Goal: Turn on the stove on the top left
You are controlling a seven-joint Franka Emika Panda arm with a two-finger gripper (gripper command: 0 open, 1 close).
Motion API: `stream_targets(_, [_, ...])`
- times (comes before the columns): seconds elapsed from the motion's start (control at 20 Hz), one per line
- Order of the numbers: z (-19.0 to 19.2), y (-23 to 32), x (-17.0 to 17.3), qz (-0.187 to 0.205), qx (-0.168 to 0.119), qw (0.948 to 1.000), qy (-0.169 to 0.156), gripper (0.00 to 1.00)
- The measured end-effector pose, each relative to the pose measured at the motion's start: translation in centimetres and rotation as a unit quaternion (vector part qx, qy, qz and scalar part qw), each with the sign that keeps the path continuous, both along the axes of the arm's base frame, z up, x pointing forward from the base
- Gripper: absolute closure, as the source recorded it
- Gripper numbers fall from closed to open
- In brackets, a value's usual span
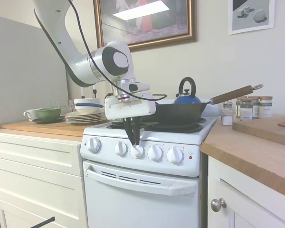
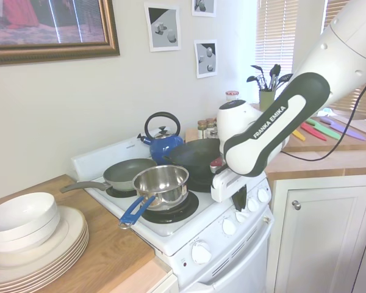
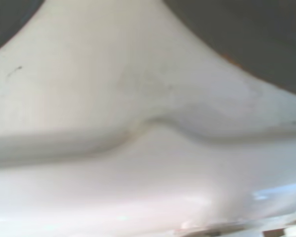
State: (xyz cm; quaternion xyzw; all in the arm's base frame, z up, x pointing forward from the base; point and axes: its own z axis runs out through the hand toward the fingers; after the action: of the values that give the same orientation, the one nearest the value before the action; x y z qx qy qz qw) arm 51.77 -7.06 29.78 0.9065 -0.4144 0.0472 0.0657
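While upright, the stove [image 1: 147, 164] faces the camera.

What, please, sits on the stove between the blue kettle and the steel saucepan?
In the second exterior view, the grey frying pan and the black wok's rim lie between the blue kettle and the steel saucepan.

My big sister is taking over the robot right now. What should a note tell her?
Gripper: pointing down at the front panel of the white enamel stove, dark fingers close together at the middle one of five round white knobs; whether it grips the knob cannot be told.
On the burners: silver saucepan with blue handle, grey frying pan, black wok, blue kettle.
Done: gripper brought to the knob row.
Left: nothing shows a burner on yet; check it is the top-left burner's knob, then turn it.
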Motion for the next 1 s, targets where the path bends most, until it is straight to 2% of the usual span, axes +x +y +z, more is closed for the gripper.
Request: stream_targets(1.0, [-0.27,0.04,-0.01,-0.005,0.005,1.0000,0.002,1.00])
